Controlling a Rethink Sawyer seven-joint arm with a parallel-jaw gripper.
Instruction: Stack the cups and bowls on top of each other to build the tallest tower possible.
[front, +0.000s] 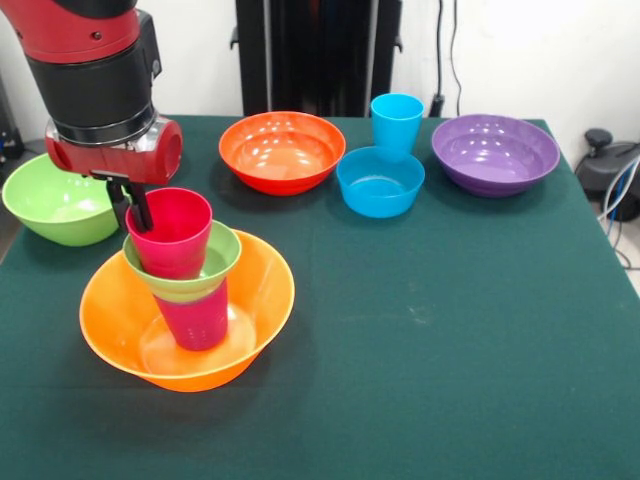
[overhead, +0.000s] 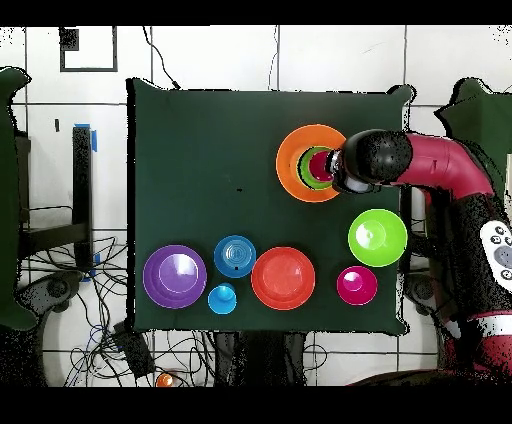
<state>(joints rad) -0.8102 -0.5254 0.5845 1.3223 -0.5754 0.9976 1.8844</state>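
Claw dark fingers pinching the rim of the red-pink cup, one finger inside, one outside. That smooth tapered cup sits in the small lime green bowl, which rests on the purple-magenta cup standing in the large orange bowl: the tower, at the bench's edge. Glossy round large lime green bowl just beside. Well apart: red-orange bowl, small blue bowl, sky blue cup, purple bowl. Overhead shows a pink-red bowl.
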